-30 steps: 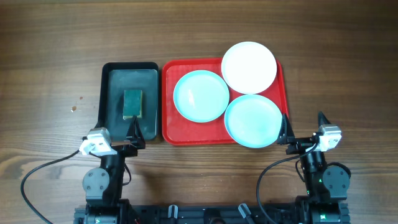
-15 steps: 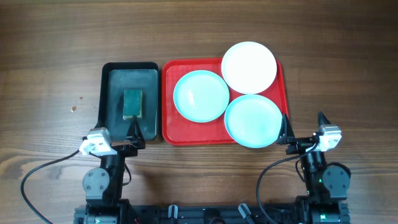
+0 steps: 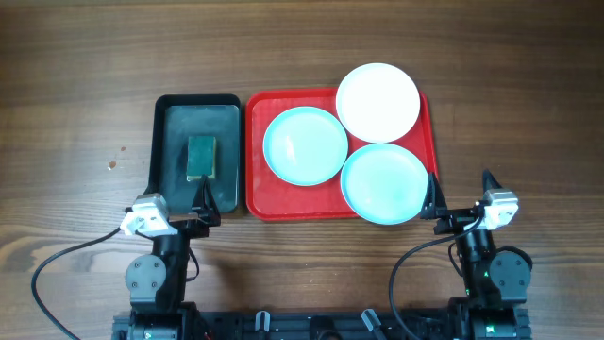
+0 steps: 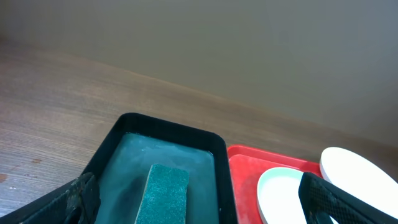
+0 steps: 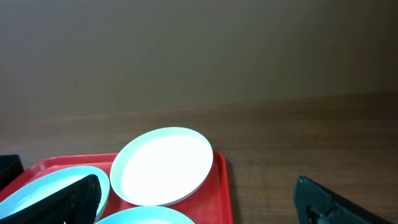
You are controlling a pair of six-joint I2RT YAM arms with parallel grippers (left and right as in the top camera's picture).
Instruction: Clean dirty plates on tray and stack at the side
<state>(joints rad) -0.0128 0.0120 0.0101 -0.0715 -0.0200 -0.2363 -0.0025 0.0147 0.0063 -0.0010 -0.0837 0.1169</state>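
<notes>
Red plastic is where all my work sits: the tray (image 3: 269,206) lies at the middle of the worktop (image 3: 75,94), toward its right side. All three plates are crowded on it. One aqua plate (image 3: 305,144) sits at the tray's left. The other aqua plate (image 3: 384,182) is against its near right corner. The white plate (image 3: 377,102) is at the far right corner, hanging out over the far rim. All three touch, and the white one seems to ride on its neighbours' edges.

My left pincer (image 4: 196,202) is released and empty, hanging over the near edge of the black basin (image 3: 170,113) where the green sponge (image 3: 200,157) lies. My right pincer (image 5: 202,202) is likewise spread wide and empty, just off the tray's near right corner.

The dangers as I judge them:

- **Knocking a plate:** if I drive my right pincer forward low, a finger would strike the near aqua plate and shove it into the others.
- **Tipping the white plate:** if I lift either aqua plate first, the white one may tip or skate off the far rim.
- **Losing grip:** these rims are smooth and shallow, so a thin pinch could slip.
- **Shifting the tray:** hard scrubbing could slide it, since nothing pins it down.

I can see no dirt on the plates, so I might miss a spot.
</notes>
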